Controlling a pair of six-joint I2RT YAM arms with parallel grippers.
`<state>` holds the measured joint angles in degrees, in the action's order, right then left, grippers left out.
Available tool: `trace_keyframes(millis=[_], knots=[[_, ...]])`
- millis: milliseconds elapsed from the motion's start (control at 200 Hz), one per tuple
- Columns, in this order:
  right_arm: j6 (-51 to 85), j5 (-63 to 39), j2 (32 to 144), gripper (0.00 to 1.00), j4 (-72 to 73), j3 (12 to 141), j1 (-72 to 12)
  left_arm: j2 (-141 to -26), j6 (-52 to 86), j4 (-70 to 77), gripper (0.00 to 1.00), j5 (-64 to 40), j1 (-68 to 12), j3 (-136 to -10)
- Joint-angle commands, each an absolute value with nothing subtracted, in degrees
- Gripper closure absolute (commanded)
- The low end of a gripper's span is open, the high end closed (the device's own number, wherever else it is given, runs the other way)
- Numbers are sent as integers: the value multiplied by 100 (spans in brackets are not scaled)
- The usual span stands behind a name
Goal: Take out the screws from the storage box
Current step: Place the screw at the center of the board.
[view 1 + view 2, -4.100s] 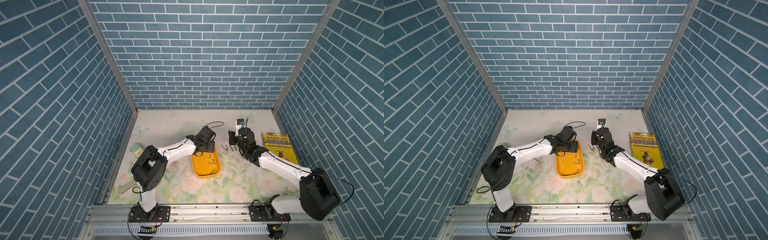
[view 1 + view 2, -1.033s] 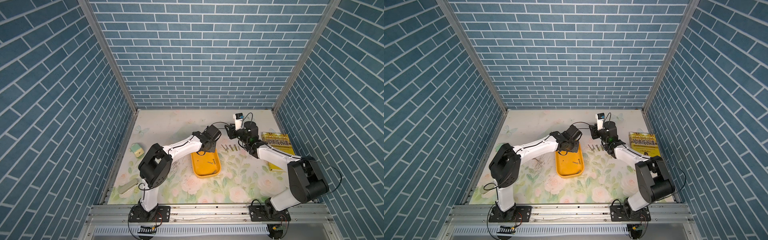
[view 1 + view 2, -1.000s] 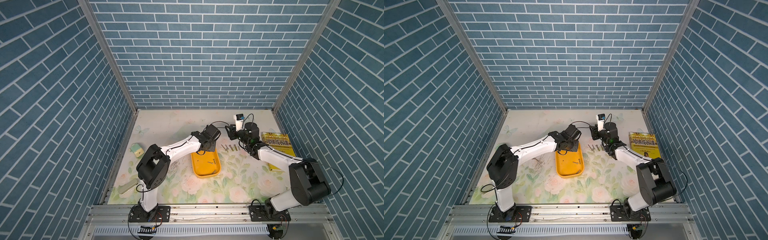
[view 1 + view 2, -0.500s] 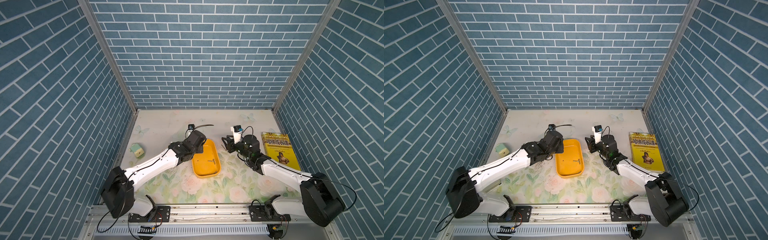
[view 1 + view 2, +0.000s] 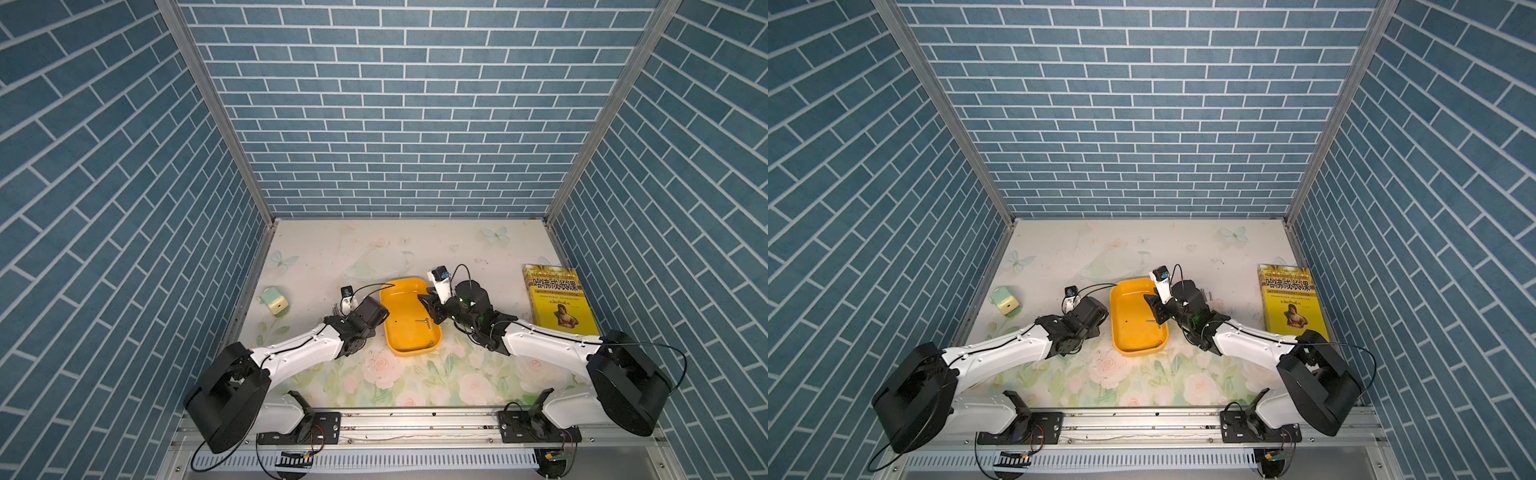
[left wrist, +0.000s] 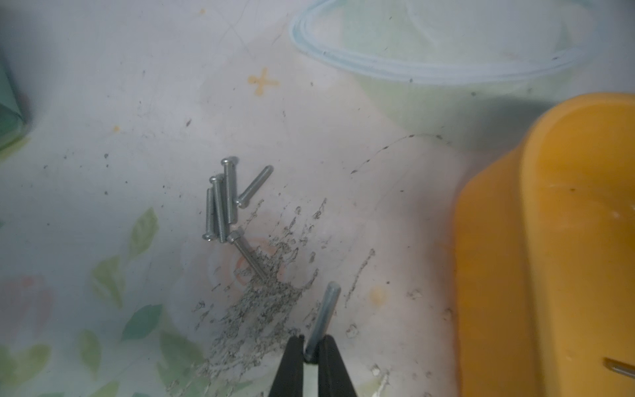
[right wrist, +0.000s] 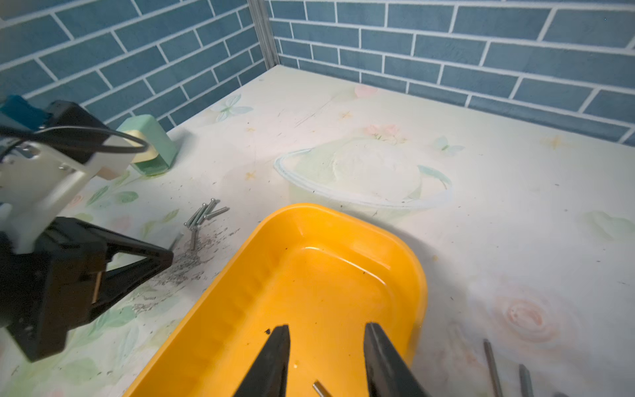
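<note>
Just off box [image 6: 488, 257] rim, L pincer [image 6: 311, 357] pinches screw [image 6: 324, 316].

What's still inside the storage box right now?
At least two screws lie in the storage box: one mid-floor beside the right hand, one in its near right corner. The hand covers some floor by that wall; anything under it is hidden.
</note>
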<state>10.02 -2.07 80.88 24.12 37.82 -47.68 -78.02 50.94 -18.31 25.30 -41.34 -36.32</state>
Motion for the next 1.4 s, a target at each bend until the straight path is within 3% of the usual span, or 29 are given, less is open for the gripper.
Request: trace_keyframes(millis=[0, 455, 525, 575, 760, 1100, 1270, 1395], knots=[[851, 96, 8249, 60, 1998, 3967, -4944, -8100, 5260, -1282, 100, 2329, -3968, -3477], [696, 167, 8707, 59, 1752, 4218, -5132, -9229, 5414, -1290, 100, 2255, -3589, -3902], [686, 183, 8745, 58, 1757, 4228, -5133, -9285, 5407, -1305, 90, 2198, -3541, -3904], [690, 188, 8738, 58, 1753, 4228, -5132, -9249, 5401, -1296, 78, 2202, -3525, -3886], [679, 185, 8682, 56, 1769, 4193, -5128, -8844, 5327, -1406, 55, 2359, -3466, -3850], [479, 117, 8664, 51, 2431, 3836, -5133, -7274, 5147, -1541, 51, 2643, -3463, -4016], [430, 206, 8700, 49, 2323, 4105, -5133, -6689, 4431, -1098, 26, 3106, -3533, -4756], [686, -101, 8896, 54, 1405, 4540, -5146, -7010, 4286, -1611, 26, 2941, -3562, -5704]])
